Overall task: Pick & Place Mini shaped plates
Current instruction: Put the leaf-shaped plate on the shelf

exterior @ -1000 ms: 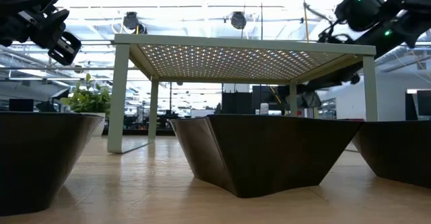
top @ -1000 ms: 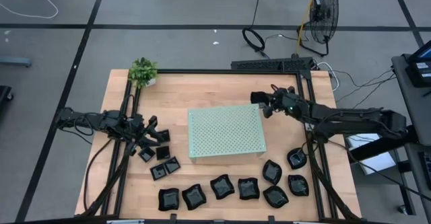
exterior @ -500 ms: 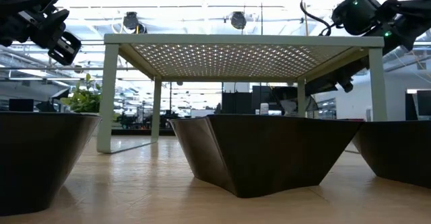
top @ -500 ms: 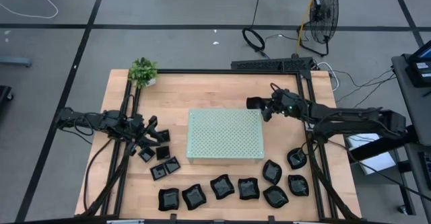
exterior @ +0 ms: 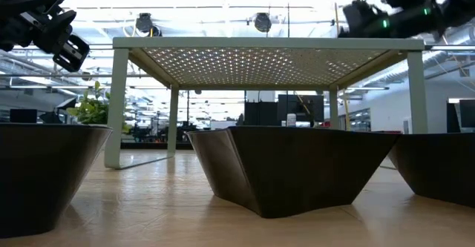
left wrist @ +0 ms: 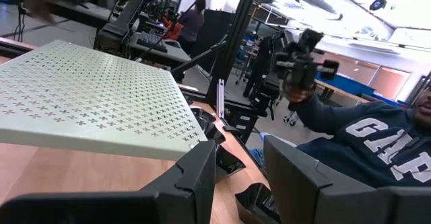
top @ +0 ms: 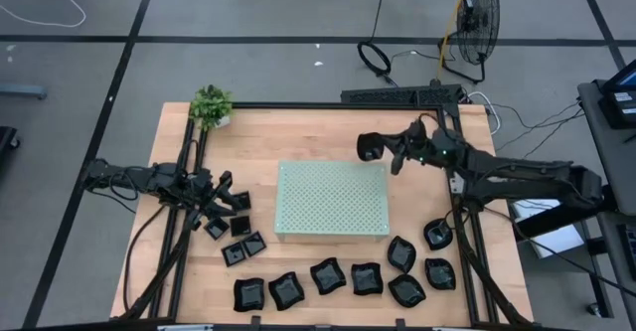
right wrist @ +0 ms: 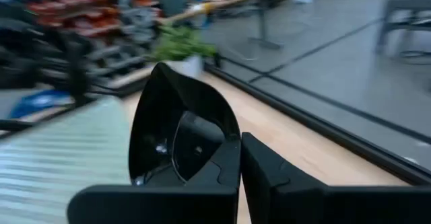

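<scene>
Several glossy black mini plates (top: pixel 328 276) lie in a row along the table's near edge, and their walls fill the low view (exterior: pixel 289 165). Small square ones (top: pixel 234 222) sit in a cluster near the left. My left gripper (top: pixel 221 194) (left wrist: pixel 239 177) hovers open over that cluster, touching nothing. My right gripper (top: pixel 378 150) (right wrist: pixel 240 163) is shut on one leaf-like plate (top: pixel 368 148) just past the far right corner of the pale green perforated board (top: pixel 331 199), above the level of its top (exterior: pixel 364 17). My right gripper pinches the leaf-like plate by its rim (right wrist: pixel 225 150) between the two fingers, reaching level from the table's right. The plate is lifted clear and stands on edge, with its hollow side (right wrist: pixel 192 140) showing in the right wrist view.
The board stands on legs (exterior: pixel 119 106) in the table's middle. A potted plant (top: pixel 211 104) sits at the far left corner. Black frame rails (top: pixel 189 172) run along both table sides. A person in a dark sweatshirt (left wrist: pixel 363 136) stands beyond the table.
My right gripper has moved toward the table's left and risen, carrying the plate with it. The green board, skewed a second ago, has shifted a little toward the near edge and now lies square to the table's edges.
</scene>
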### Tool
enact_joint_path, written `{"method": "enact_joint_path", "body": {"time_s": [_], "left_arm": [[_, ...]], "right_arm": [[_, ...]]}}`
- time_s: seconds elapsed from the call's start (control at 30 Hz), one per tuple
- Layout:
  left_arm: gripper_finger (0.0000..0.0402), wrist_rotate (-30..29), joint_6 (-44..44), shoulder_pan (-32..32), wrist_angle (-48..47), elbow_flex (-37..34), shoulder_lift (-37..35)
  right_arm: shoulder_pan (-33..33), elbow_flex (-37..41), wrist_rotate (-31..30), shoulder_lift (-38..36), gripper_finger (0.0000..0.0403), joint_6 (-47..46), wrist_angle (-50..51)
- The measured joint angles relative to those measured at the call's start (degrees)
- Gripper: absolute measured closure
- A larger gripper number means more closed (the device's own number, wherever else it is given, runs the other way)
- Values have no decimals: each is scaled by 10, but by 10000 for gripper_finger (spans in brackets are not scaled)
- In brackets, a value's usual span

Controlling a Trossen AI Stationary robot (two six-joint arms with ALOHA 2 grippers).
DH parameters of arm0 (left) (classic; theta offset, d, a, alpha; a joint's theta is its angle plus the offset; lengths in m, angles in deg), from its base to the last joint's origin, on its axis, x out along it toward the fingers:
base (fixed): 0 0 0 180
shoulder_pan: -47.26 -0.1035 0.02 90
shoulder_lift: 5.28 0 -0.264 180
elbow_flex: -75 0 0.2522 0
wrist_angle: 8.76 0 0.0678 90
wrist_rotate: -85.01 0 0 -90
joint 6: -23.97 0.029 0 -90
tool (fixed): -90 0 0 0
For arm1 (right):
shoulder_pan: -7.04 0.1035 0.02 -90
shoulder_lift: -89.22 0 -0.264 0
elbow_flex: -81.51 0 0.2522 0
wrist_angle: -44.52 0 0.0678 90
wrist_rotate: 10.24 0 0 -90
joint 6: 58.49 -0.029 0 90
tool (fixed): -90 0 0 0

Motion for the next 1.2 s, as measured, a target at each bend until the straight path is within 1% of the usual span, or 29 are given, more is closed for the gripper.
{"method": "enact_joint_path", "body": {"time_s": [0.1,0.2,0.3,0.37,0.43,0.5,0.63,0.93,1.2], "left_arm": [[272,0,0,0,0,0,0],[272,0,0,0,0,0,0],[272,0,0,0,0,0,0],[272,0,0,0,0,0,0],[272,0,0,0,0,0,0],[272,0,0,0,0,0,0],[272,0,0,0,0,0,0],[272,0,0,0,0,0,0],[272,0,0,0,0,0,0]], "right_arm": [[16,-75,11,18,403,2,85],[32,-165,16,49,403,1,195],[36,-251,56,87,403,-20,346],[36,-289,73,112,403,-31,424],[36,-306,90,129,403,-42,478],[36,-308,111,140,403,-49,497],[36,-303,132,152,403,-50,495],[37,-301,132,165,403,-42,486],[67,-301,130,174,403,-41,484]]}}
